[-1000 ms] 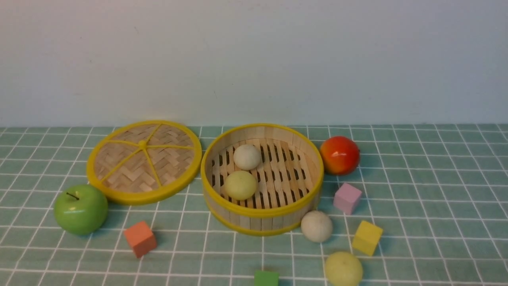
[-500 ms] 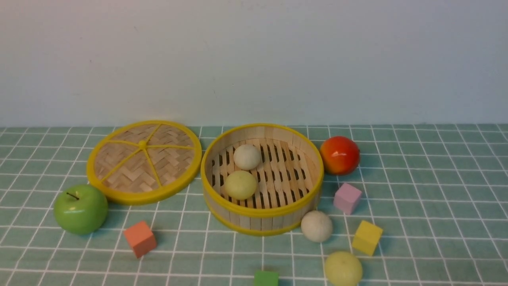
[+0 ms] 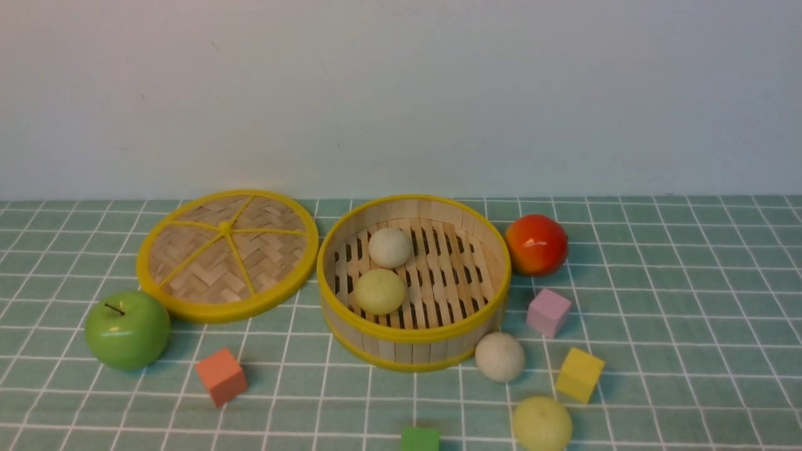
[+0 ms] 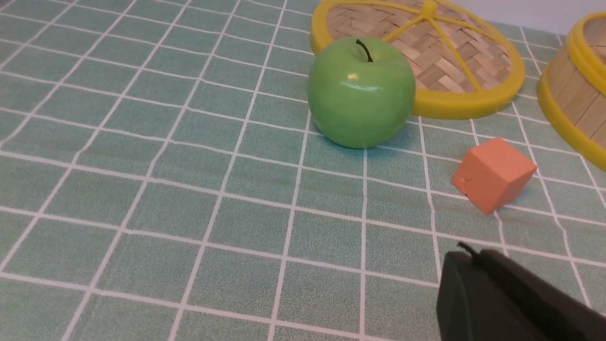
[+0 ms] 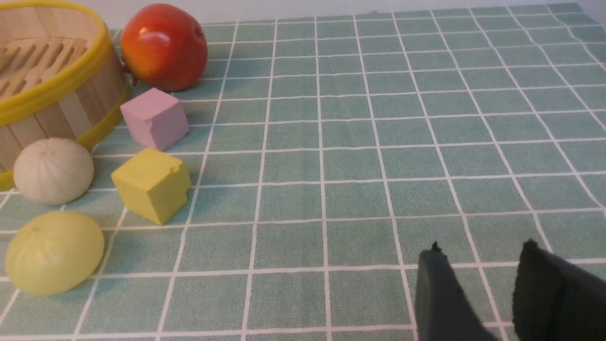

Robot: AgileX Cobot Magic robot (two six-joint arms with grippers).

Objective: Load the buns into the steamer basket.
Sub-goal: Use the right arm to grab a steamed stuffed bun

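Note:
The steamer basket [image 3: 413, 341] stands mid-table with an off-white bun [image 3: 390, 247] and a pale yellow-green bun [image 3: 380, 292] inside. A second off-white bun [image 3: 499, 356] lies on the cloth touching the basket's front right; it also shows in the right wrist view [image 5: 53, 171]. A second yellow-green bun [image 3: 542, 424] lies nearer the front edge and shows in the right wrist view [image 5: 53, 252] too. My left gripper [image 4: 473, 258] is shut and empty, low over the cloth near the orange cube. My right gripper [image 5: 480, 253] is open and empty, well to the right of the loose buns. Neither gripper shows in the front view.
The woven lid [image 3: 227, 254] lies left of the basket, with a green apple [image 3: 127, 329] in front of it. A red-orange fruit [image 3: 536, 245] sits right of the basket. Orange [image 3: 220, 376], green [image 3: 420, 438], pink [image 3: 548, 312] and yellow [image 3: 579, 374] cubes are scattered in front.

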